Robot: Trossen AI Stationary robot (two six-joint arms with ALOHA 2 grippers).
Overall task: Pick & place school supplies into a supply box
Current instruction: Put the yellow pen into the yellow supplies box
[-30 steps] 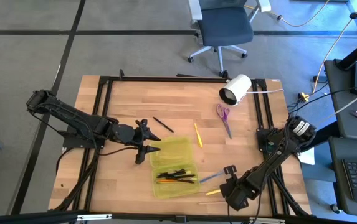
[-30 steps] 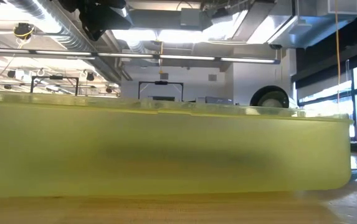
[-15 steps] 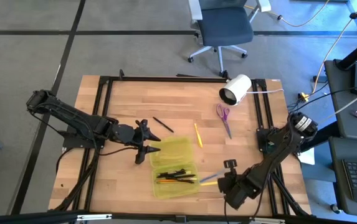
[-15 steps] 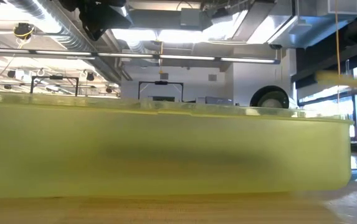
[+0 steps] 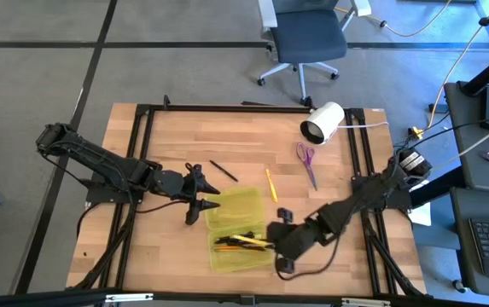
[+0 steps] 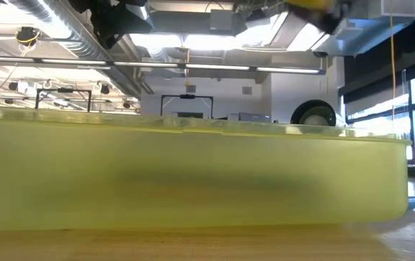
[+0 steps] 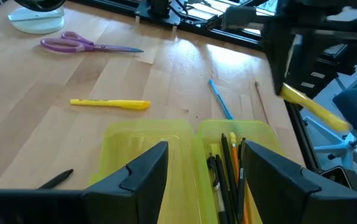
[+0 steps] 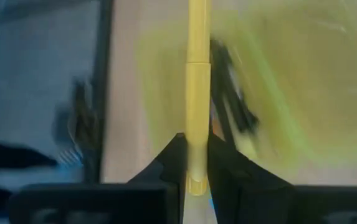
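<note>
The supply box point(image 5: 237, 223) lies open, a translucent yellow-green case with its tray point(image 5: 242, 249) toward the near edge and its lid point(image 5: 234, 205) beyond. Several black, orange and yellow pens point(image 7: 228, 163) lie in the tray. My right gripper point(image 5: 271, 239) hovers at the tray's right side, shut on a yellow pen point(image 8: 197, 81). My left gripper point(image 5: 201, 198) stands open at the lid's left edge; it is held well above the lid, not touching it. In the low view the box wall point(image 6: 193, 174) fills about the lower half of the picture. My right gripper pinches the yellow pen near one end point(image 8: 197, 134) between its two fingers point(image 8: 169, 165), and the pen runs straight out ahead of them. It is lifted clear of the table, roughly level, and its free end point(image 7: 315, 109) reaches over the tray.
On the bare wood lie a second yellow pen point(image 5: 270, 184), a black pen point(image 5: 223, 170), purple-handled scissors point(image 5: 305, 162), a blue pen point(image 7: 220, 102) and a thin pencil point(image 7: 262, 102). A white cylinder point(image 5: 323, 122) lies at the far right. The black frame point(image 5: 227, 108) rims the table.
My right gripper has moved from the table's near right part toward the left and risen, carrying the yellow pen up to the box's tray. The left arm and the box have kept still.
</note>
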